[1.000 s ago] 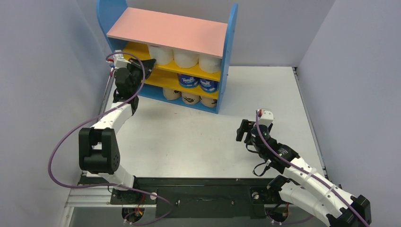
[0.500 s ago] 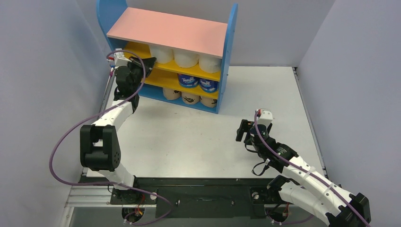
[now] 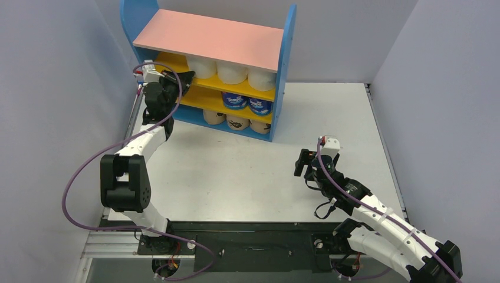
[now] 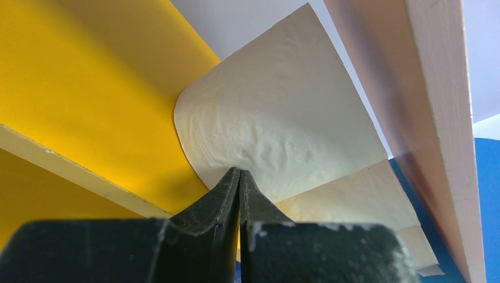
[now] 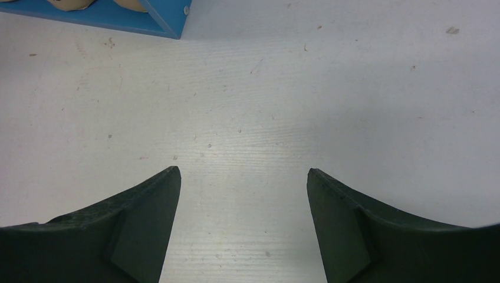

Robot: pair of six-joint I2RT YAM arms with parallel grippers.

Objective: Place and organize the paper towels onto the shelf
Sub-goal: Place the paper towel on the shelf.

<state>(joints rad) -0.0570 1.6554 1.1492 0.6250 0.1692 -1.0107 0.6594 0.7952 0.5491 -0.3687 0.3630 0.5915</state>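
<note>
The shelf (image 3: pixel 209 38) has a pink top, blue sides and yellow boards (image 4: pixel 88 88), and holds several paper towels. Three white rolls (image 3: pixel 231 72) line its upper yellow board. Two blue-wrapped rolls (image 3: pixel 247 104) stand below them, and tan printed rolls (image 3: pixel 237 122) sit on the blue base. My left gripper (image 3: pixel 190 78) is shut and empty. Its tips (image 4: pixel 239 172) press against the side of the leftmost white roll (image 4: pixel 277 124), under the pink board (image 4: pixel 413 88). My right gripper (image 3: pixel 302 164) hovers open over the bare table, nothing between its fingers (image 5: pixel 243 171).
The shelf stands at the back left of the white table (image 3: pixel 330 112), close to the left wall. Its blue base corner (image 5: pixel 159 17) shows at the top of the right wrist view. Grey walls enclose the table on three sides.
My left gripper has barely moved at the upper shelf board against the leftmost white roll. The right arm has not moved.
</note>
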